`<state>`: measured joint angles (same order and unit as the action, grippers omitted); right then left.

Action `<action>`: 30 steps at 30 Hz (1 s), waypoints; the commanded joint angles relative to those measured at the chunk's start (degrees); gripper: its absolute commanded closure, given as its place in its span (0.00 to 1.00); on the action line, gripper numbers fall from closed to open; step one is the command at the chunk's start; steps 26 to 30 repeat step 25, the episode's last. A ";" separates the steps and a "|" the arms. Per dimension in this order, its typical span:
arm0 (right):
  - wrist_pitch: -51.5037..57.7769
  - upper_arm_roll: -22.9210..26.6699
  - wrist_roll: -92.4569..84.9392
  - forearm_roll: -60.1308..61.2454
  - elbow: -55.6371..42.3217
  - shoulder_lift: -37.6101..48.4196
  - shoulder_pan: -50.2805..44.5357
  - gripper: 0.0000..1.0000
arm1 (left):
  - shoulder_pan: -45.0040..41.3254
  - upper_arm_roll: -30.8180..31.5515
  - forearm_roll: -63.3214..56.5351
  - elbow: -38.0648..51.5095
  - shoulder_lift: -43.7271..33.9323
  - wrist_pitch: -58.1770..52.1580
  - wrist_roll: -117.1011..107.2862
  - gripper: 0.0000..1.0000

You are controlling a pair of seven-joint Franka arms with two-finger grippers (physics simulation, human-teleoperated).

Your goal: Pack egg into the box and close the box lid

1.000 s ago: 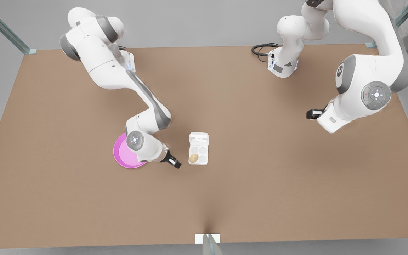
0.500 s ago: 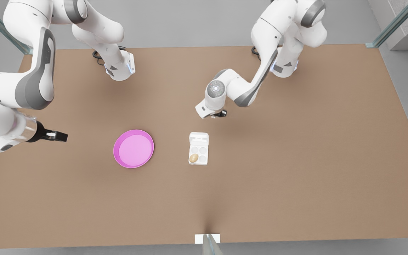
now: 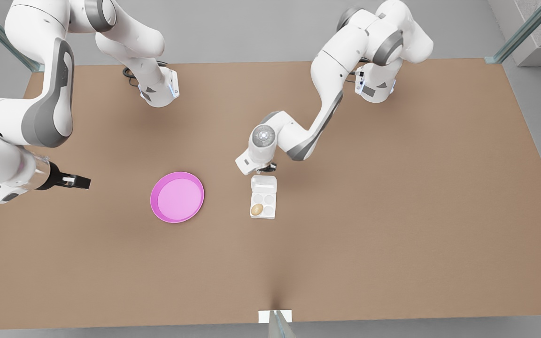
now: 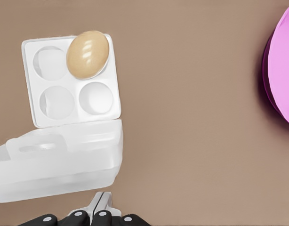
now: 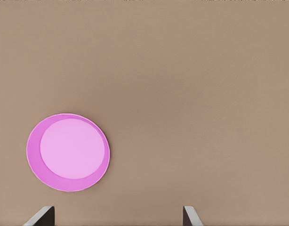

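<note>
The white box [image 3: 274,205] sits mid-table with its four-cup tray [image 4: 75,83] open. The tan egg [image 3: 257,209] rests in one cup [image 4: 87,54], on the side toward the pink plate. The box lid [image 3: 264,183] is folded back from the tray [image 4: 60,162]. My left gripper [image 3: 266,169] hovers just behind the lid's far edge, its fingers [image 4: 101,201] pressed together and holding nothing. Far off at the front view's left, my right gripper [image 3: 79,180] waits, its fingers [image 5: 41,215] spread wide over bare table.
A round pink plate [image 3: 177,196] lies left of the box in the front view, also seen from the right wrist [image 5: 68,152]. The brown table [image 3: 392,211] stretches wide around them. Both arm bases stand at the back edge.
My right arm has pulled away from the plate to the front view's far left. My left arm has swung in from the right and come down behind the box lid.
</note>
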<state>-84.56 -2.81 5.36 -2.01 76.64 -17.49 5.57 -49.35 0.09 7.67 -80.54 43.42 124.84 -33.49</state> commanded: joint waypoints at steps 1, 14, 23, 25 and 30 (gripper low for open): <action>-0.08 0.00 0.00 0.08 0.00 0.00 -0.04 0.00 | 0.05 0.00 -0.20 0.65 0.43 -0.12 0.00 0.79; -0.08 -0.09 0.18 0.43 0.00 -0.08 -0.30 0.00 | 4.26 -0.35 -0.37 19.63 5.62 -13.83 0.00 0.00; -0.34 -0.09 0.00 0.34 -0.53 -0.26 -0.21 0.00 | 35.80 -9.34 -4.66 12.96 -20.56 -42.84 33.67 0.00; -0.34 -0.09 -0.09 0.34 -0.70 -0.43 -0.30 0.00 | 43.46 0.70 -10.30 1.26 -34.55 -44.24 30.41 0.00; -0.34 -0.09 -0.09 0.34 -0.70 -0.43 -0.30 0.00 | 43.46 0.70 -10.30 1.26 -34.55 -44.24 30.41 0.00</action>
